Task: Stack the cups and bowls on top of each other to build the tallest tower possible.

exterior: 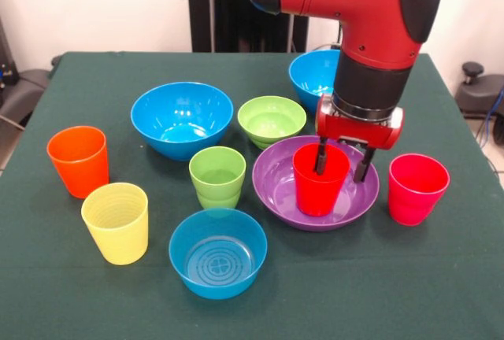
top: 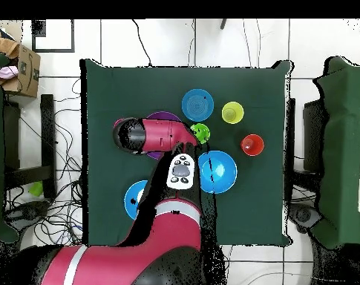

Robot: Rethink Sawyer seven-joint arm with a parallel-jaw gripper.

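My gripper (exterior: 340,173) hangs over the wide purple bowl (exterior: 277,186), with its jaws open. One finger (exterior: 321,159) reaches inside the red cup (exterior: 315,194), which stands upright in that bowl. The other finger is outside the cup's right rim. The pinkish-red cup (exterior: 417,189) stands just right of the bowl. The light green cup (exterior: 217,176), yellow cup (exterior: 116,223) and orange cup (exterior: 79,161) stand to the left. The small blue bowl (exterior: 218,255) with a ringed bottom sits at the front. No tower stands. In the overhead view the arm hides the gripper.
A large blue bowl (exterior: 182,118) and the small green bowl (exterior: 272,120) sit behind the cups. The second large blue bowl (exterior: 311,76) is behind the arm. In the overhead view, the purple bowl's edge (top: 164,116) and a large blue bowl (top: 218,172) show.
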